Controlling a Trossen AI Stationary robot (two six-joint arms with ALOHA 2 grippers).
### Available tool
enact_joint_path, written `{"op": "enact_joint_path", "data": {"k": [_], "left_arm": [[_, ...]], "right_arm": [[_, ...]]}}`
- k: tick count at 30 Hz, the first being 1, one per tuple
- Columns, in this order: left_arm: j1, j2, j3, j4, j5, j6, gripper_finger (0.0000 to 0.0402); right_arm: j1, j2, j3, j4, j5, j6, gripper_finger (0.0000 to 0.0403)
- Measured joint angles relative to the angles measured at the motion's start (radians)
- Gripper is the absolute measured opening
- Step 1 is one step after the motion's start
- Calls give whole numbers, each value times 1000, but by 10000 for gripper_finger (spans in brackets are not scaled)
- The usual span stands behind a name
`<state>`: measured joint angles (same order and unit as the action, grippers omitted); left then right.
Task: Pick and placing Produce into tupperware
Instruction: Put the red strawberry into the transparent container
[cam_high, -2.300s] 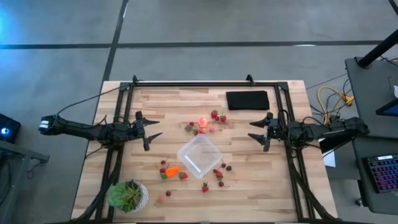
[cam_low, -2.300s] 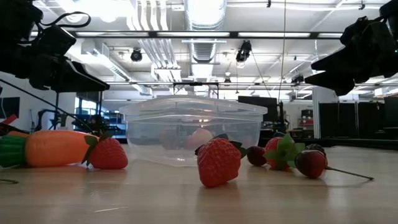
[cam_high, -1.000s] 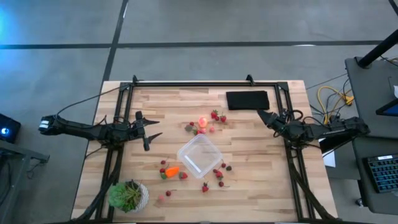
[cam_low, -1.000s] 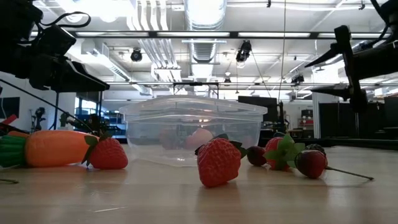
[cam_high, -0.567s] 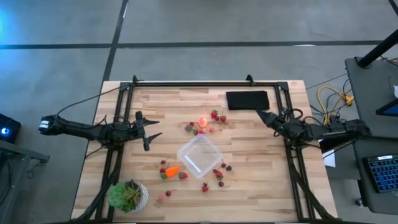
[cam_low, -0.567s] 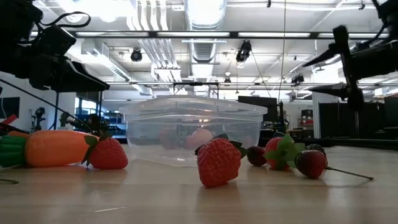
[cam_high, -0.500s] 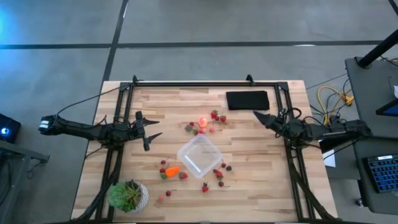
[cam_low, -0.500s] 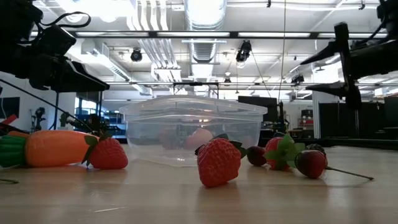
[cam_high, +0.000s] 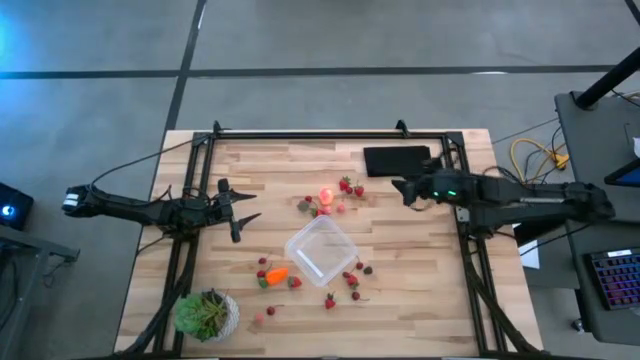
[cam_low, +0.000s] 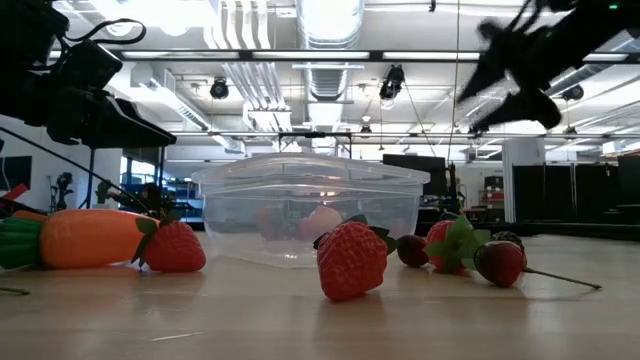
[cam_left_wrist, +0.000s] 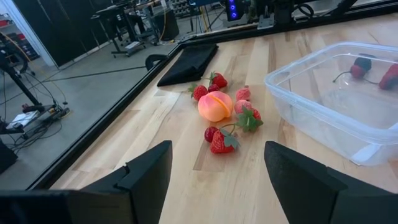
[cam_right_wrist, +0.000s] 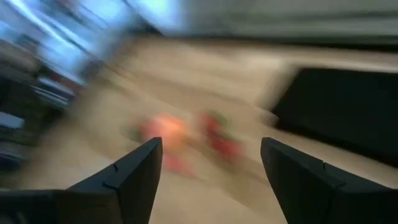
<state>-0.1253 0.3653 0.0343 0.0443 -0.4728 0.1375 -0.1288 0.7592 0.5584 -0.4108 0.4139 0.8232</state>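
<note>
One tupperware (cam_high: 320, 251), one carrot (cam_high: 277, 274), one peach (cam_high: 325, 196); left hand (cam_high: 246, 209), right hand (cam_high: 398, 189) both open, empty

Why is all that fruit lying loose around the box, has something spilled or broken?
Nothing looks damaged. The small red strawberries and the orange carrot-shaped piece lie scattered on the wooden table, around the clear square plastic container, which sits turned at an angle and empty. Beyond that scatter, nothing stands out.
</note>
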Motion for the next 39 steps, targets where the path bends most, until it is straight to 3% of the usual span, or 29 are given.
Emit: {"op": "enact_joint_path", "data": {"k": [3,7,21,29,39], "left_arm": [[0,1,0,0,0,0,242],[0,0,0,0,0,0,242],[0,0,0,0,0,0,242],[0,0,0,0,0,0,242],[0,0,0,0,0,0,242]], "right_arm": [[-86,156,102,-225,-90,6,263],[-156,338,191,-230,-262,-72,267],[-243,809,506,-344,-352,-378,263],[-238,992,632,-391,-429,-351,258],[-241,1119,713,-411,-448,-242,242]]}}
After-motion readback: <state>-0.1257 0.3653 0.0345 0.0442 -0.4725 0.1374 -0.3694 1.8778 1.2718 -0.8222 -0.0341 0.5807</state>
